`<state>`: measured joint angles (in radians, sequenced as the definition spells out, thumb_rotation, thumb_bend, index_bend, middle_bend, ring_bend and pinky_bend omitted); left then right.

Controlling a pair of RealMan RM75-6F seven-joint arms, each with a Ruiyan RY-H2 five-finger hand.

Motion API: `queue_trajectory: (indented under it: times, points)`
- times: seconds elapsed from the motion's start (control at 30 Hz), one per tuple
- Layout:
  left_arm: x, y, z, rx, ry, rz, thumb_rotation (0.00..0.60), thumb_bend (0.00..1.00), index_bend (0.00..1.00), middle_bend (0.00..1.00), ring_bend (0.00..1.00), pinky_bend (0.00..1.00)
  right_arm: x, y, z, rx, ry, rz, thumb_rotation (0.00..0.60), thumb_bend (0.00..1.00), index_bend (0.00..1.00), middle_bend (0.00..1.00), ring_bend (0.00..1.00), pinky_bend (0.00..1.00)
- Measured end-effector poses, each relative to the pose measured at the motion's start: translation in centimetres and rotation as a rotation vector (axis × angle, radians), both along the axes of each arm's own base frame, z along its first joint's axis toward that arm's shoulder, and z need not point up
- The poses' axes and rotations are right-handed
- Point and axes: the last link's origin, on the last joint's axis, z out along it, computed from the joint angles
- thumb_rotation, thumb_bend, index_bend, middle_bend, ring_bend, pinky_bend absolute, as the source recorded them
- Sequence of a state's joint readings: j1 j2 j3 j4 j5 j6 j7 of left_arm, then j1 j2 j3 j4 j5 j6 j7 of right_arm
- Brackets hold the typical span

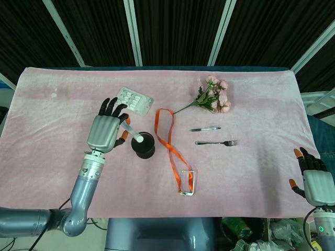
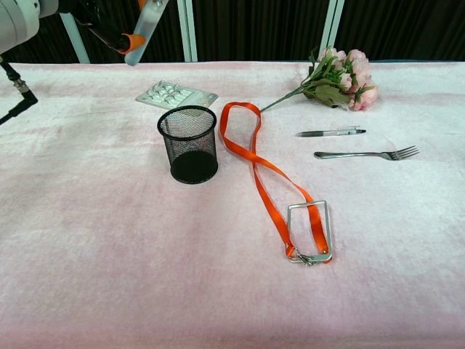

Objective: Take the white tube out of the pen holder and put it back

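Left hand [image 1: 104,132]: raised above the tabletop [image 1: 63,157], gripping the white tube [image 1: 133,134], tilted, clear of the black mesh pen holder [image 2: 188,144]. Right hand [image 1: 314,183]: empty, fingers apart, at tabletop's far right edge.

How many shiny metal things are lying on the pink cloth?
2: a fork at the right, below the pen, and a metal frame at the end of the orange strap, near the front middle.
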<state>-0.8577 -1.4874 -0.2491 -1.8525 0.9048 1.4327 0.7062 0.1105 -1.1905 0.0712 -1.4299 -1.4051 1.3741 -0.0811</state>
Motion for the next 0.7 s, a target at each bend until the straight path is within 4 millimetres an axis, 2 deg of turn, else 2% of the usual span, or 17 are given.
queue_trajectory:
  times: [0.13, 0.27, 0.43, 0.7]
  points:
    - [-0.9, 0.3, 0.0, 0.025, 0.017, -0.015, 0.600, 0.46, 0.56, 0.20, 0.00, 0.00, 0.0, 0.0, -0.1, 0.003, 0.002, -0.001, 0.600, 0.21, 0.03, 0.05, 0.14, 0.18]
    - [-0.9, 0.0, -0.3, -0.064, -0.089, 0.014, 0.600, 0.46, 0.56, 0.20, 0.00, 0.00, 0.0, 0.0, -0.1, 0.004, 0.003, -0.002, 0.600, 0.21, 0.03, 0.05, 0.14, 0.18]
    - [-0.5, -0.6, -0.2, -0.215, -0.277, 0.073, 0.600, 0.46, 0.57, 0.20, 0.00, 0.00, 0.0, 0.0, -0.1, 0.003, 0.004, -0.001, 0.600, 0.21, 0.03, 0.05, 0.14, 0.18]
    - [0.8, -1.5, 1.4, -0.550, -0.648, 0.215, 0.600, 0.46, 0.56, 0.20, 0.00, 0.00, 0.1, 0.0, 0.0, 0.000, 0.001, 0.002, 0.600, 0.21, 0.03, 0.05, 0.14, 0.18]
